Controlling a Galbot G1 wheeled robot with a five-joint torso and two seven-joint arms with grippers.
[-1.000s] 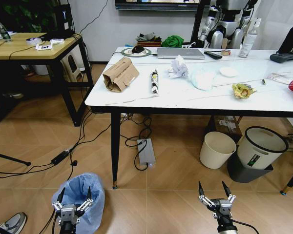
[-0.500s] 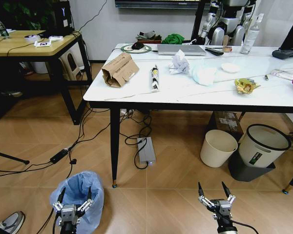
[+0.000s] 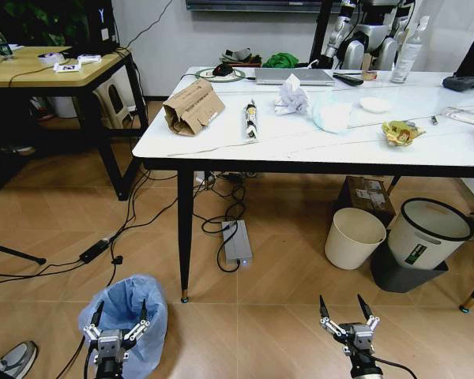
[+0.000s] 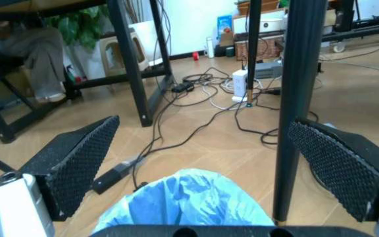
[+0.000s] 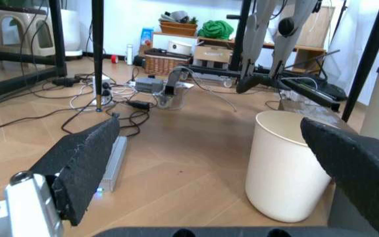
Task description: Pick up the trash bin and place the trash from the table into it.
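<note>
Head view: the large white marble-veined table with slim black legs is standing far ahead, filling the right and centre of the scene. On its top the trash is lying scattered: a crumpled brown cardboard box at the left, a rolled black-and-white wrapper beside it, a crumpled white paper ball, a pale tissue wad, and a yellow wrapper toward the right. A grey laptop is resting at the far edge. Under the table's right part a cream round bin and a white bin with a black rim are standing on the wooden floor. The small trash bin lined with a crinkly light-blue plastic bag is sitting on the floor at the near left, just in front of the table's near left leg. The left gripper is hovering directly over this bin with its fingers spread wide, holding nothing. The right gripper is hanging at the near right above bare floor, fingers likewise spread wide and empty.

Left wrist view: the left gripper's two black textured pads are standing far apart, and the blue bag of the bin is showing between them, near a black table leg.

Right wrist view: the right gripper's pads are gaping wide, with the cream bin beyond them.
</note>
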